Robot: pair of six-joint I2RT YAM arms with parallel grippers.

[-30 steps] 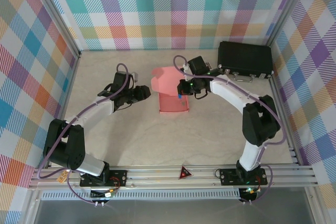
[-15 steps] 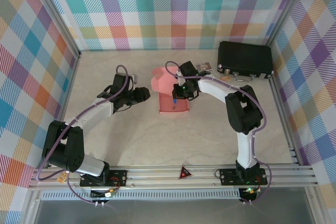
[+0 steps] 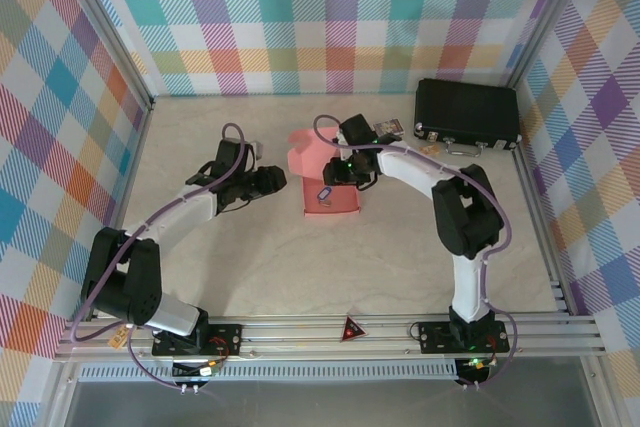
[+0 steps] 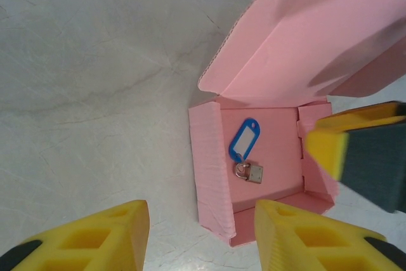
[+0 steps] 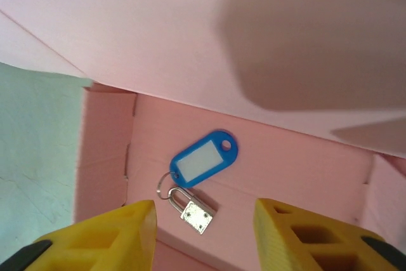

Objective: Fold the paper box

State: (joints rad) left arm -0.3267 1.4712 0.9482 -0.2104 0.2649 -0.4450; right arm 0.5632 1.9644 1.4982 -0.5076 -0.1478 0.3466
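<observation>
Robot lab test cell.
A marble-look desk (image 3: 300, 267) sits inside an aluminium frame (image 3: 300, 335) hung with bright plaid walls (image 3: 330, 17). The left arm (image 3: 175, 209) and right arm (image 3: 465, 212), both with cables looped along them, are bolted side by side to the frame at the desk's near edge. A red warning triangle (image 3: 351, 328) is fixed between their bases.
</observation>
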